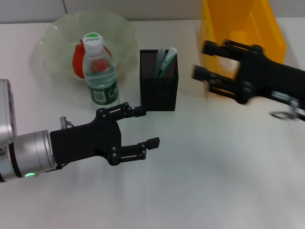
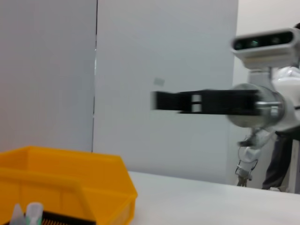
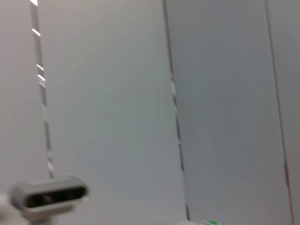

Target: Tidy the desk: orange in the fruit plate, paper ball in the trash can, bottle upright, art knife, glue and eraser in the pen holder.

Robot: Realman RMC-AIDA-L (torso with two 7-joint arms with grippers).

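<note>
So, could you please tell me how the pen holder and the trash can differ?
The pen holder is black mesh, while the trash can is solid yellow plastic. The pen holder is narrow and upright; the trash can is much wider. The pen holder sits mid-desk; the trash can is farther to the right. Both are open-topped containers.

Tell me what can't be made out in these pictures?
- Orange in the fruit plate: head view, mostly hidden behind the upright bottle.
- Pen holder contents: head view, only tips show above the mesh; the eraser cannot be seen.
- Trash can inside: head view, cut by the top edge and covered by the right gripper, so the paper ball can be seen only in part.
- Right gripper: blurred in the left wrist view.
</note>
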